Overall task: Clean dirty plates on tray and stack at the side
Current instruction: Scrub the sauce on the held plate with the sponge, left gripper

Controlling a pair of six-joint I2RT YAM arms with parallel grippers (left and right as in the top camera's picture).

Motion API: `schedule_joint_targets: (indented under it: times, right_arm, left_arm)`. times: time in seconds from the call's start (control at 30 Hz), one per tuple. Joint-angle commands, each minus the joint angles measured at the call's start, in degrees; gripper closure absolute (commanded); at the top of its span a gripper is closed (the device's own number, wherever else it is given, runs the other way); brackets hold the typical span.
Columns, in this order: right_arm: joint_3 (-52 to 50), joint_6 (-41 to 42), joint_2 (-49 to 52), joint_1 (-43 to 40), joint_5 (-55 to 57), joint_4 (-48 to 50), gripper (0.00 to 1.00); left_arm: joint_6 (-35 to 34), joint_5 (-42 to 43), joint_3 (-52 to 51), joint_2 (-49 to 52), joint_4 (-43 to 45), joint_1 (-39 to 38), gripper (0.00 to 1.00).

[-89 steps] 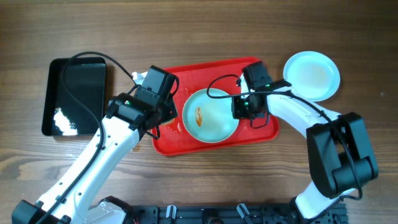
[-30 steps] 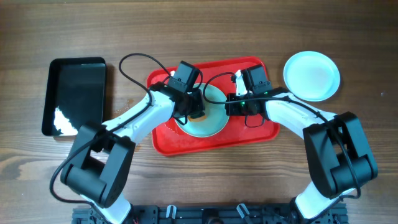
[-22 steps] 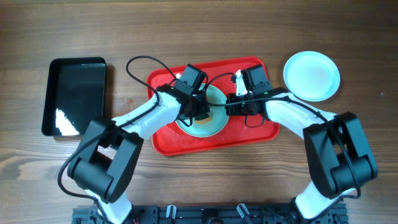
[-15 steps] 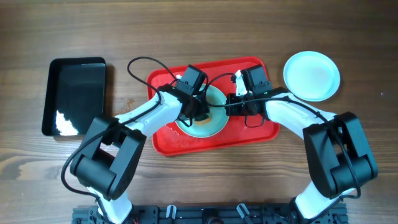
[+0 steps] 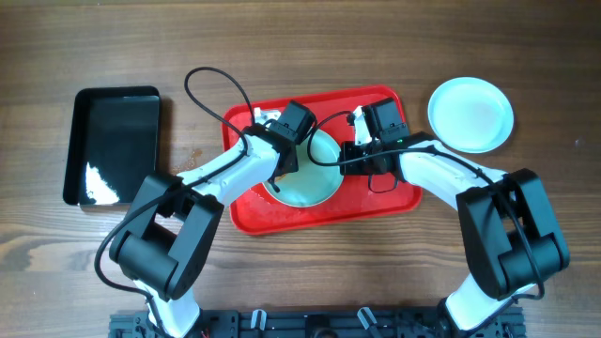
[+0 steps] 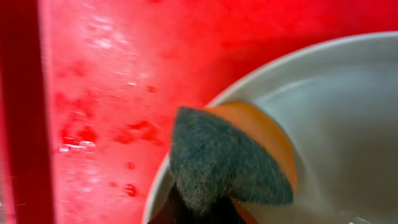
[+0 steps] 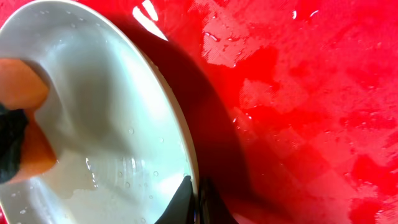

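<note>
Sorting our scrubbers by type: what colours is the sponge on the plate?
The sponge is orange with a dark grey scouring face, clearest in the left wrist view.

**Robot manipulation laboratory, bench-top station.** A wood-grain bench (image 5: pixel 300 38) carries two white-and-black arms (image 5: pixel 225 174) rising from a black mounting rail (image 5: pixel 310 324) at its near edge, cabling (image 5: pixel 211 80) exposed. Staged kitchen props: a red tray (image 5: pixel 376 197) and plate (image 5: pixel 315 183) beneath both tools, a sponge (image 6: pixel 224 162) in the left tool (image 5: pixel 282 174), a black tray (image 5: pixel 113 141) well left of it, a second plate (image 5: pixel 470 113) right of the right tool (image 5: pixel 347 158).
</note>
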Motion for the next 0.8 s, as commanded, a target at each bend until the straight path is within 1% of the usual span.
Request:
schedule_joint_targets:
  times: [0.0, 0.1, 0.23, 0.43, 0.6, 0.7, 0.77]
  right_arm:
    - [-0.94, 0.28, 1.07, -0.20, 0.63, -0.17, 0.96]
    - [-0.94, 0.28, 1.07, -0.20, 0.63, -0.17, 0.96]
    - [-0.94, 0.28, 1.07, -0.20, 0.63, -0.15, 0.96]
    - [-0.94, 0.28, 1.07, -0.20, 0.63, -0.07, 0.96]
    - [-0.94, 1.60, 1.07, -0.20, 0.61, 0.48, 0.96]
    - [-0.94, 1.73, 1.07, -0.20, 0.61, 0.66, 0.96]
    - [-0.94, 2.01, 1.07, -0.20, 0.59, 0.68, 0.96]
  left_arm:
    - [1.36, -7.93, -1.11, 1.03, -1.07, 0.61, 0.96]
    - [1.33, -4.83, 0.04, -2.19, -1.07, 0.59, 0.96]
    - [1.31, 1.81, 1.11, -8.15, -0.13, 0.59, 0.96]
    - [1.11, 3.26, 1.11, -13.75, 0.68, 0.59, 0.96]
    - [1.09, 10.08, 0.83, -12.26, 1.29, 0.59, 0.96]
    - [0.98, 14.38, 0.13, -10.29, 3.30, 0.46, 0.96]
    - [-1.79, 15.21, -0.24, -8.09, 5.03, 0.31, 0.96]
